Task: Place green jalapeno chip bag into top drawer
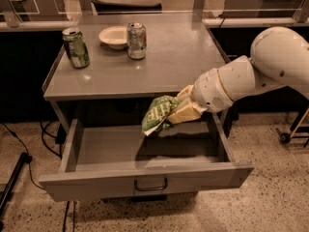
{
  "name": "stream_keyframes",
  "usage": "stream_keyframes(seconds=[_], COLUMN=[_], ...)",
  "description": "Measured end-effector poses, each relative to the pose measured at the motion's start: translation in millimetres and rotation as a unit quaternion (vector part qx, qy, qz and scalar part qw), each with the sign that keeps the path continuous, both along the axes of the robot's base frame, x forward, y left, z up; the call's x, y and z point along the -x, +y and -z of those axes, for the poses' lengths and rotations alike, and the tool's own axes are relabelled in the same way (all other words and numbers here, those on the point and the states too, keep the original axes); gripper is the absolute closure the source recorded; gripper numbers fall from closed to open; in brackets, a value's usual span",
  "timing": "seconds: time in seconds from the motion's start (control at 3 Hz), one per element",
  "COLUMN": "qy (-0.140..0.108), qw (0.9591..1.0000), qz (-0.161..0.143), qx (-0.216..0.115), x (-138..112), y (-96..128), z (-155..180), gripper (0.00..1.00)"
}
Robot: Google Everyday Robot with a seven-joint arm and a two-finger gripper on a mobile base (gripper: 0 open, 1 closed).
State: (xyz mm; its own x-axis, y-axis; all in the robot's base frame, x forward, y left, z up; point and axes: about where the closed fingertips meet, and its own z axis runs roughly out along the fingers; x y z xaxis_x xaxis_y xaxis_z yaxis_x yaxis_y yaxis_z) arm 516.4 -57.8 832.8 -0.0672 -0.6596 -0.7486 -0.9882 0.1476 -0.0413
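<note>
One two-finger tool point(175, 113) clamps a crinkled light-green jalapeno chip bag point(157, 114), holding it in the air over the open grey metal top drawer point(145, 178).

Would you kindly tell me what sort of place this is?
Likely an office kitchenette: metal counter, green can, silver can, bowl. The gripper holds the chip bag above the open drawer.

Grn chip bag point(157, 114) held in gripper point(176, 112) above open top drawer point(96, 180).
</note>
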Motion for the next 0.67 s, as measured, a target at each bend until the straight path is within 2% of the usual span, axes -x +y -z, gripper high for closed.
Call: stream_keyframes(seconds=[0.33,0.67], qy=[0.001,-0.03], qw=[1.0,0.9993], qz=[-0.007,-0.014], qx=[0.006,0.018], x=[-7,-13], y=[2,6], z=[36,61], gripper=[1.0,1.0])
